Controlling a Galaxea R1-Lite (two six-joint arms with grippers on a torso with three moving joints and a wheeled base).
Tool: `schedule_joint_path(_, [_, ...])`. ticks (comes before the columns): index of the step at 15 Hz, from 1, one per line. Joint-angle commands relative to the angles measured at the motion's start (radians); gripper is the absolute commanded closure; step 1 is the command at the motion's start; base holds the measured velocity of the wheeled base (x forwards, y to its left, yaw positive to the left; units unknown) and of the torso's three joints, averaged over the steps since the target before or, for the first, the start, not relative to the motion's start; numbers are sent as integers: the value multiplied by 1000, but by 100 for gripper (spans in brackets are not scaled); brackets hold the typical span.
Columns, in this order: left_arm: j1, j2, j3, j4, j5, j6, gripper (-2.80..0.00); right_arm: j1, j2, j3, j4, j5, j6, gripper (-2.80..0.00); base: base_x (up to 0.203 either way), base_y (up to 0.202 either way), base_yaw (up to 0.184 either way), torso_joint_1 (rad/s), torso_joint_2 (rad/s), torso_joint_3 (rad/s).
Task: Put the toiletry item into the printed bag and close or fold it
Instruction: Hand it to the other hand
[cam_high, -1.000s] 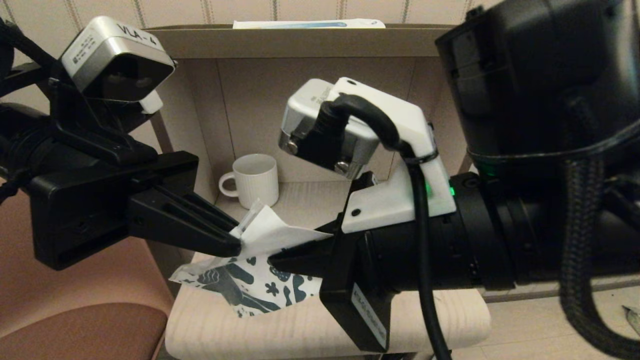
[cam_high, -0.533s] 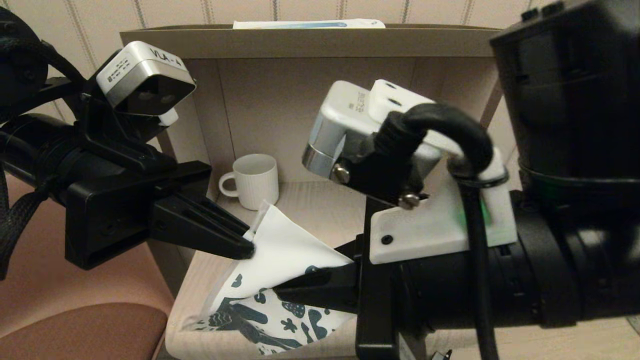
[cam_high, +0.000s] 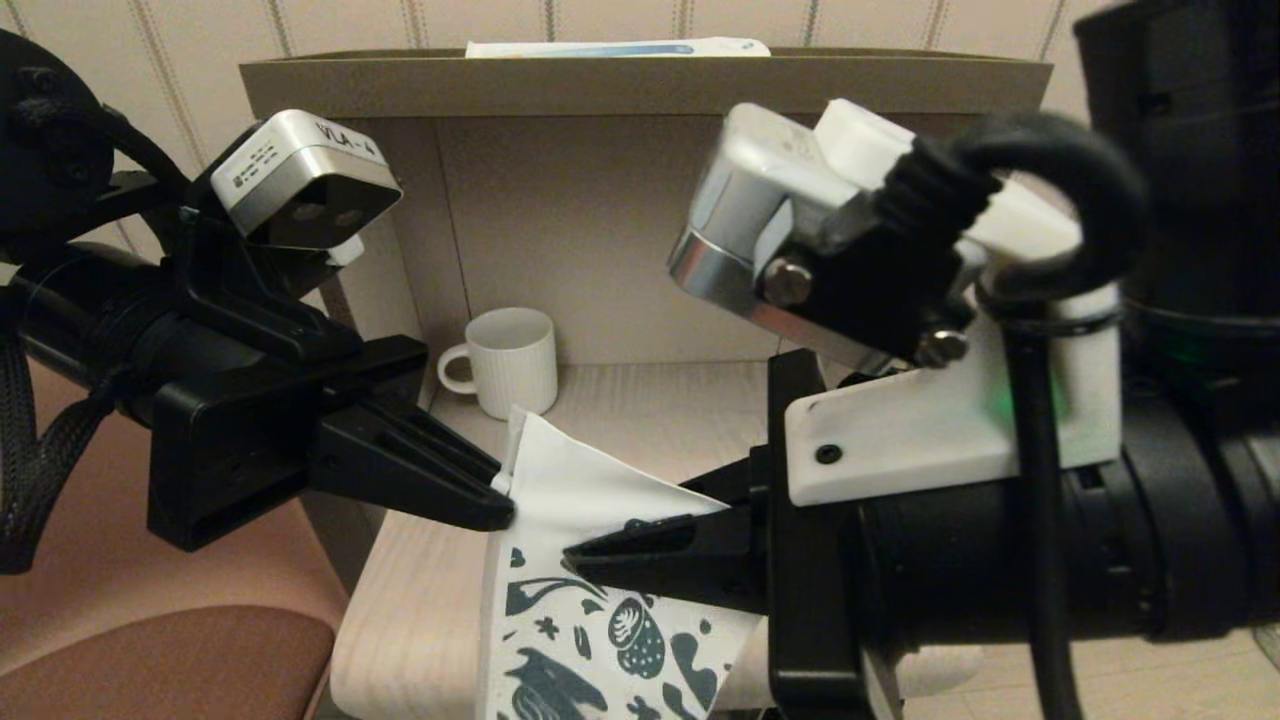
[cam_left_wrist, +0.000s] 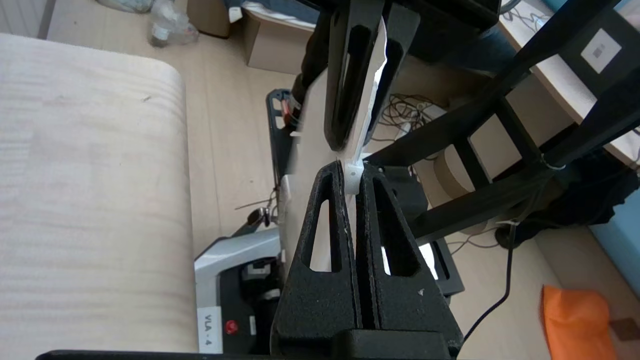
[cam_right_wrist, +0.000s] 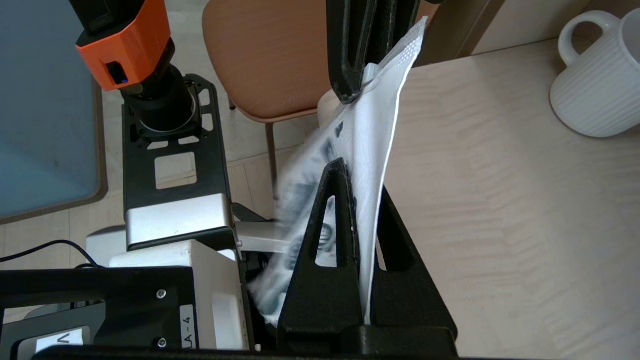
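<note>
Jaws of left gripper (cam_high: 505, 503) and right gripper (cam_high: 575, 553) both clamped on the printed bag (cam_high: 590, 560), held up in front of the mug (cam_high: 510, 360).

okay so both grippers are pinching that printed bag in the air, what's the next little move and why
Probably lower the printed bag onto the table to fold it. The left gripper and right gripper both have jaws shut on it, and it hangs at the table's front edge. The tube isn't visible.

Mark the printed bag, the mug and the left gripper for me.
printed bag (cam_high: 590, 490), head view, plain white upper panel.
mug (cam_high: 515, 362), head view, ribbed side wall.
left gripper (cam_high: 497, 500), head view, closed fingertips pinching the bag's edge.
</note>
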Motion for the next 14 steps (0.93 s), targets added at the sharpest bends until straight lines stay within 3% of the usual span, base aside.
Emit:
schedule_joint_path(1, [0, 1, 0, 7, -8, 5, 0, -1, -8, 6, 3, 1, -1, 0, 0, 0, 0, 0, 0, 0])
schedule_joint_path(12, [0, -10, -2, 7, -9, 4, 0, 2, -9, 25, 3, -1, -6, 0, 0, 0, 0, 0, 0, 0])
schedule_joint_path(13, [0, -10, -2, 8, -9, 4, 0, 2, -9, 30, -1, -5, -11, -280, 0, 0, 0, 0, 0, 0])
schedule_joint_path(14, [0, -12, -1, 9, -9, 4, 0, 2, -9, 35, -17, -7, -15, -280, 0, 0, 0, 0, 0, 0])
